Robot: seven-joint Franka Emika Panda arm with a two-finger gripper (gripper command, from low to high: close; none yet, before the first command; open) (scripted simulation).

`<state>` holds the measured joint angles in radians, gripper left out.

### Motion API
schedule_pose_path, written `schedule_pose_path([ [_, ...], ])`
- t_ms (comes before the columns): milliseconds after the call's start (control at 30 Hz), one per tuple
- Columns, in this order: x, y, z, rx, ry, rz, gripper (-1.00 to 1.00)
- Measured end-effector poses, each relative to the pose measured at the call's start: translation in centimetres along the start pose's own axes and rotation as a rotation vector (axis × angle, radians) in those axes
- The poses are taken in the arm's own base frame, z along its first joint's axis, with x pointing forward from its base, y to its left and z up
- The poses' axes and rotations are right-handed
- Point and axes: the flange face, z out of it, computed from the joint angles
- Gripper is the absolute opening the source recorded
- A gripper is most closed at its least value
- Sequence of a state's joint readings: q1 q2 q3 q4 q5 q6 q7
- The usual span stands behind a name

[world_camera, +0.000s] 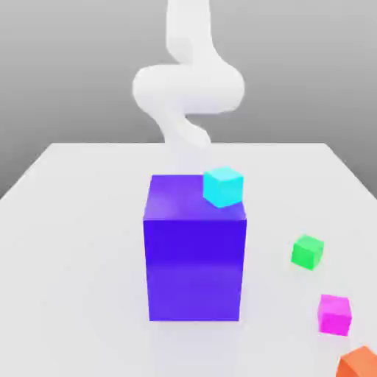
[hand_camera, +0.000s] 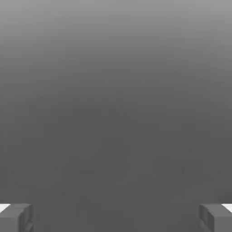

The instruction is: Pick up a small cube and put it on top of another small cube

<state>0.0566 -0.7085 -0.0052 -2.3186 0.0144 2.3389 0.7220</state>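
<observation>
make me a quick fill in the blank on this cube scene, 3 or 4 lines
1. The cyan cube sits on top of the big ____ block.
2. On the table, the green cube lies farther from the camera than the pink cube, and the ____ cube lies nearest, at the frame's lower corner.
3. In the hand view, the gripper has its fingers spread ____, with nothing between them.

Missing words: blue; orange; open

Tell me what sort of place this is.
Most likely a simulated tabletop test scene, not a real room: a bare white table against a featureless grey backdrop, flat-coloured blocks such as the big blue-purple block and small magenta cube, and a smooth white robot arm.
</observation>
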Motion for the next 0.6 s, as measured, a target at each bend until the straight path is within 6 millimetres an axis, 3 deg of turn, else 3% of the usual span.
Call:
schedule_pose_path([
  [133,-3.2,-1.9,8.3,-0.019,-0.137,-0.176,0.00],
  [267,-8.0,-3.3,15.7,-0.035,-0.264,-0.350,0.00],
  [433,-15.6,-3.7,23.8,-0.052,-0.415,-0.575,0.00],
  [600,-25.0,-2.9,30.2,-0.065,-0.560,-0.817,0.00],
])
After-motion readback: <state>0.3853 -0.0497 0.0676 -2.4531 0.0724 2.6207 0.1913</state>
